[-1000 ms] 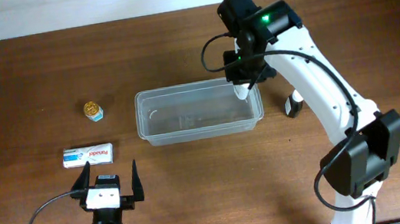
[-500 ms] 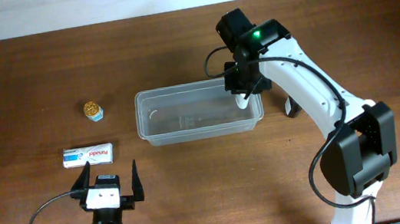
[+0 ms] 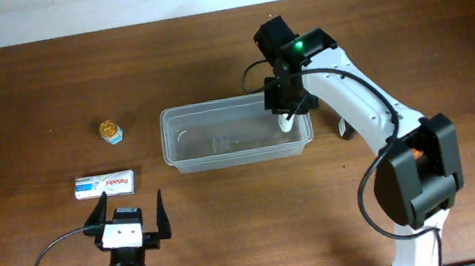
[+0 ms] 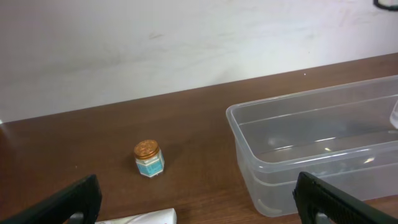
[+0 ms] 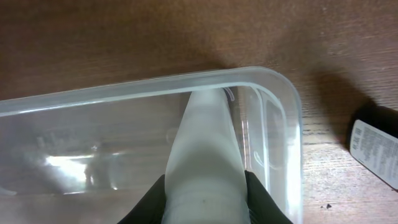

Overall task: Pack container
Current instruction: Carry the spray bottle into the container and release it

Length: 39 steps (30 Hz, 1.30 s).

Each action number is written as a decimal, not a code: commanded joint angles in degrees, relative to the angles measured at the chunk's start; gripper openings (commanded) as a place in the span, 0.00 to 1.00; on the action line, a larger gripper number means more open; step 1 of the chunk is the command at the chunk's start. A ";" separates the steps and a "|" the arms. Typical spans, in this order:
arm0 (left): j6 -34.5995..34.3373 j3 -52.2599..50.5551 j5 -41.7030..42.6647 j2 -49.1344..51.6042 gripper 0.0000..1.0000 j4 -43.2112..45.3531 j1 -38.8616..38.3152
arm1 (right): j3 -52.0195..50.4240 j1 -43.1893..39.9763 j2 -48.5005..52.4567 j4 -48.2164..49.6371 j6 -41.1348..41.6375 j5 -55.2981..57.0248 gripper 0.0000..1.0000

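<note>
Dark wooden table [image 3: 29, 87] with clear container [image 3: 222, 158], small gold-lidded jar [image 3: 110, 130], white box [image 3: 104, 183], dark labelled bottle [image 5: 376, 148].

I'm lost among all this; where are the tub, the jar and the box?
tub [image 3: 232, 158]: overhead view, front wall.
jar [image 4: 150, 167]: left wrist view, glass body.
box [image 3: 104, 183]: overhead view, top face.

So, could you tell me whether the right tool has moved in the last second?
Yes. Holding a white tube, the right tool moved straight down, over the tub's right end.
</note>
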 commanded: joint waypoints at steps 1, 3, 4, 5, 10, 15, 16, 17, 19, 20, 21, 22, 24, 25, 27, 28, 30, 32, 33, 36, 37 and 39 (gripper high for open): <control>0.74 -0.26 0.02 -0.50 0.99 -0.22 0.33 | -0.17 0.68 1.42 0.42 0.57 1.36 0.20; 0.74 -0.26 0.02 -0.48 0.99 -0.22 0.33 | -0.17 0.68 1.68 0.72 0.55 1.33 0.20; 0.74 -0.26 0.02 -0.48 0.99 -0.22 0.33 | -0.17 0.68 1.70 0.81 0.55 1.33 0.20; 0.74 -0.26 0.02 -0.50 0.99 -0.22 0.33 | -0.17 0.68 1.70 0.92 0.55 1.33 0.20; 0.74 -0.26 0.02 -0.48 0.99 -0.22 0.33 | -0.17 0.68 1.70 1.25 0.35 1.36 0.29; 0.74 -0.26 0.02 -0.48 1.00 -0.22 0.33 | -0.17 0.68 1.70 1.22 0.35 1.33 0.34; 0.74 -0.26 0.02 -0.48 0.99 -0.22 0.33 | -0.17 0.68 1.70 1.22 0.35 1.36 0.34; 0.74 -0.26 0.02 -0.50 0.99 -0.22 0.33 | -0.17 0.68 1.70 1.22 0.35 1.33 0.35; 0.74 -0.26 0.02 -0.50 0.99 -0.22 0.33 | -0.17 0.68 1.70 1.20 0.31 1.36 0.35; 0.74 -0.26 0.02 -0.48 0.99 -0.22 0.33 | -0.17 0.68 1.70 1.20 0.02 1.33 0.35; 0.74 -0.26 0.02 -0.50 0.99 -0.22 0.33 | -0.15 0.66 1.68 1.20 -0.68 1.27 0.36; 0.74 -0.26 0.02 -0.50 0.99 -0.22 0.33 | 0.00 0.63 1.62 1.03 -1.03 1.07 0.38; 0.74 -0.26 0.02 -0.48 0.99 -0.22 0.33 | 1.22 0.61 1.62 -0.39 -1.05 1.09 0.39; 0.74 -0.26 0.02 -0.50 0.99 -0.22 0.33 | 2.03 0.61 1.62 -1.27 -1.16 1.09 0.40; 0.76 -0.26 0.02 -0.50 0.99 -0.22 0.33 | 4.26 0.61 1.60 -3.23 -1.25 1.11 0.43; 0.76 -0.26 0.02 -0.48 0.99 -0.22 0.33 | 5.44 0.61 1.57 -4.26 -1.66 1.09 0.43; 0.74 -0.26 0.02 -0.48 0.99 -0.22 0.33 | 8.17 0.61 1.55 -6.75 -2.29 1.11 0.47; 0.76 -0.26 0.02 -0.50 0.99 -0.22 0.33 | 11.30 0.61 1.55 -9.51 -2.49 1.09 0.50; 0.74 -0.26 0.02 -0.48 0.99 -0.22 0.33 | 12.98 0.61 1.55 -10.95 -2.51 1.09 0.52; 0.74 -0.26 0.02 -0.48 1.00 -0.22 0.33 | 18.16 0.61 1.53 -15.41 -2.73 1.09 0.57; 0.74 -0.26 0.02 -0.50 0.99 -0.22 0.33 | 19.71 0.61 1.53 -16.79 -3.15 1.05 0.61; 0.76 -0.26 0.02 -0.50 0.99 -0.22 0.33 | 23.30 0.57 1.53 -20.15 -4.24 1.09 0.71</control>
